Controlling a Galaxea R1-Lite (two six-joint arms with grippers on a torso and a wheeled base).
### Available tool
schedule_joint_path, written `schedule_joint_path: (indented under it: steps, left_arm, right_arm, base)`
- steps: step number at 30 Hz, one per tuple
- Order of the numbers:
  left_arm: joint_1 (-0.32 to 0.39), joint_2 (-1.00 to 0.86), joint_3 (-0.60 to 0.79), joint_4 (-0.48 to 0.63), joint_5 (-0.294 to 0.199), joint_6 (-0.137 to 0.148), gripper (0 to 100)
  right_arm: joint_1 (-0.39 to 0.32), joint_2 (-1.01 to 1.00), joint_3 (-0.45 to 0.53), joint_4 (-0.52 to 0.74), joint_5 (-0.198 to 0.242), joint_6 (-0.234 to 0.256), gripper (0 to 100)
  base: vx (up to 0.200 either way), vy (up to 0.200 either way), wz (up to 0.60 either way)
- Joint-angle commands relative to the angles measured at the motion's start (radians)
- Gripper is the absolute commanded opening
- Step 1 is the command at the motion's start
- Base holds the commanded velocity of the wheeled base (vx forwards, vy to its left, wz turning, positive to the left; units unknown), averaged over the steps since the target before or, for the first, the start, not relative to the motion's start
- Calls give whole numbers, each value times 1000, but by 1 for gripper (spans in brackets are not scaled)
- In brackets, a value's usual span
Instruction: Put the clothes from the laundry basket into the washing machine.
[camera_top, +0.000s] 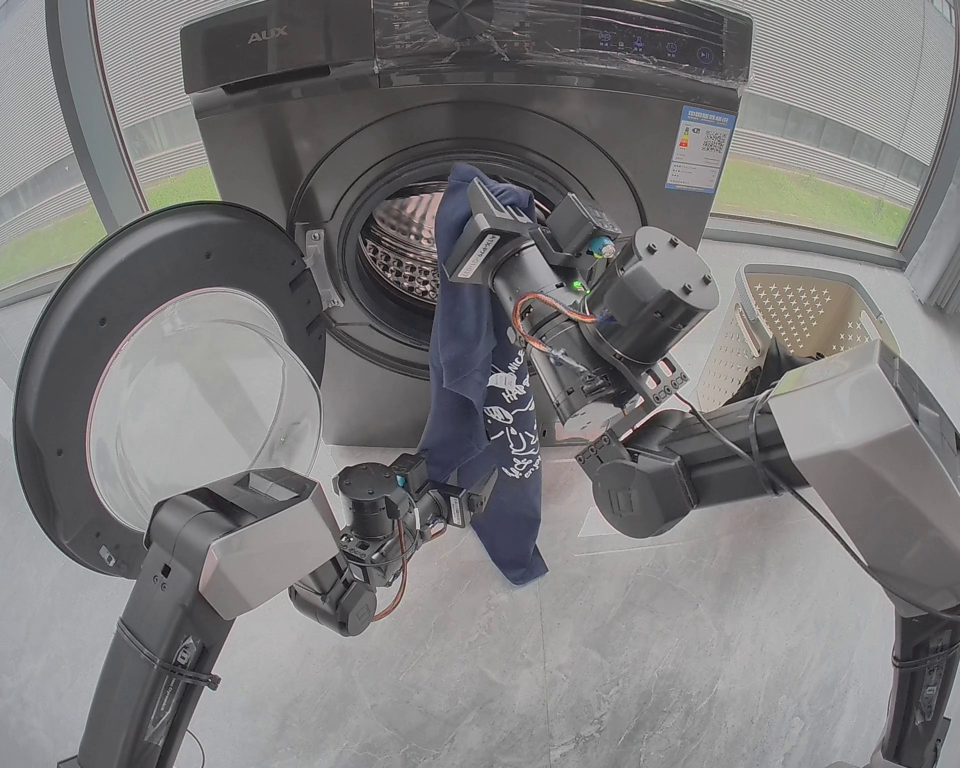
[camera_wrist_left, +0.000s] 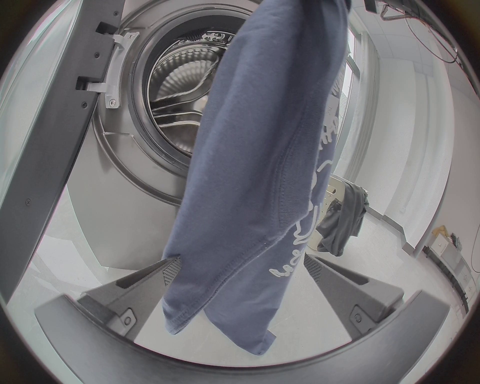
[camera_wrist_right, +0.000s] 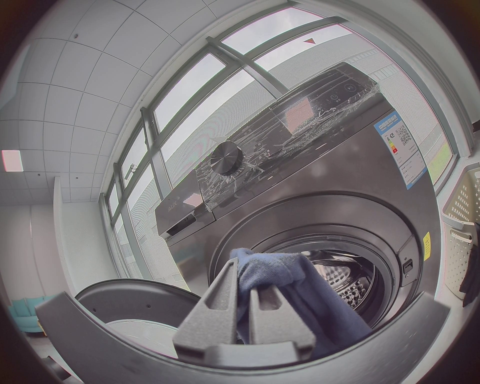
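A navy T-shirt (camera_top: 470, 370) with white print hangs in front of the washing machine's (camera_top: 620, 150) open drum (camera_top: 400, 250). My right gripper (camera_top: 475, 205) is shut on the shirt's top edge, level with the upper part of the opening; in the right wrist view the fingers (camera_wrist_right: 220, 305) pinch the blue cloth (camera_wrist_right: 300, 285). My left gripper (camera_top: 480, 492) is low, beside the shirt's lower half. It is open, and the shirt (camera_wrist_left: 260, 175) hangs between its fingers (camera_wrist_left: 145, 282). The laundry basket (camera_top: 810, 300) stands right of the machine with a dark garment (camera_wrist_left: 345, 220) draped over its rim.
The round machine door (camera_top: 170, 380) is swung wide open to the left, close to my left arm. The shirt's hem ends just above the pale tiled floor (camera_top: 600, 660). Windows run behind the machine.
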Motion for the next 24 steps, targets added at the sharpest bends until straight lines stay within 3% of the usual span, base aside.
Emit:
schedule_joint_path:
  steps: [1, 23, 24]
  left_arm:
    - [17, 9, -31, 1, 7, 2, 100]
    - [24, 73, -197, 33, 72, 2, 100]
    - [24, 73, -197, 33, 72, 2, 0]
  right_arm:
    - [6, 3, 0, -1, 0, 0, 0]
    - [9, 3, 12, -8, 0, 0, 0]
    - [9, 3, 12, -8, 0, 0, 0]
  base:
    - [0, 0, 0]
    - [0, 0, 0]
    - [0, 0, 0]
